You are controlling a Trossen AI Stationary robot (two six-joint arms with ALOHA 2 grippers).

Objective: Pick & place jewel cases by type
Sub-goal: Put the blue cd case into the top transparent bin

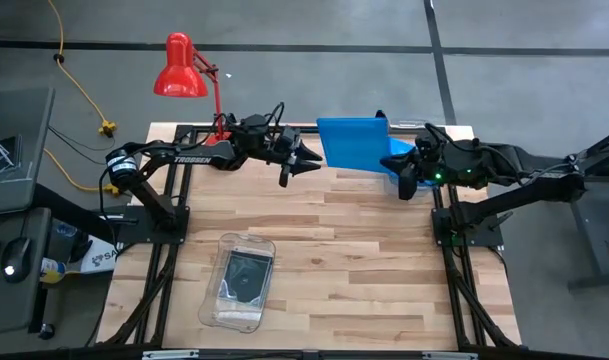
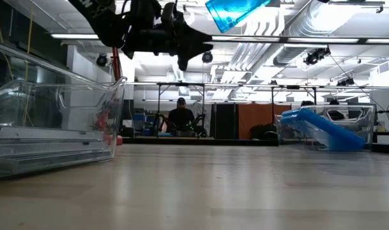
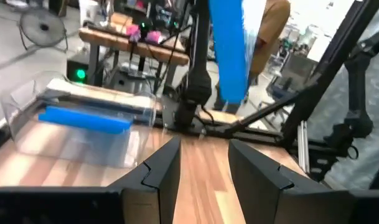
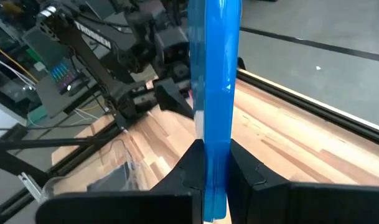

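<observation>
The right gripper has its fingers clamped on the lower edge of a blue jewel case, holding it up off the table at the far side, toward the right. In the low view the case hangs tilted, well above the wood. Facing it from the left, the left gripper hovers at the far edge too — its fingers part-way apart with nothing between them.

A clear bin by the right arm's base already holds another blue case, leaning inside it. A second clear bin, near and left of centre, holds a dark case with a disc showing faintly.

Judging by this, the sort is well along — each bin has stock, no loose cases show on the table, and the held blue case probably belongs with its blue fellow.
</observation>
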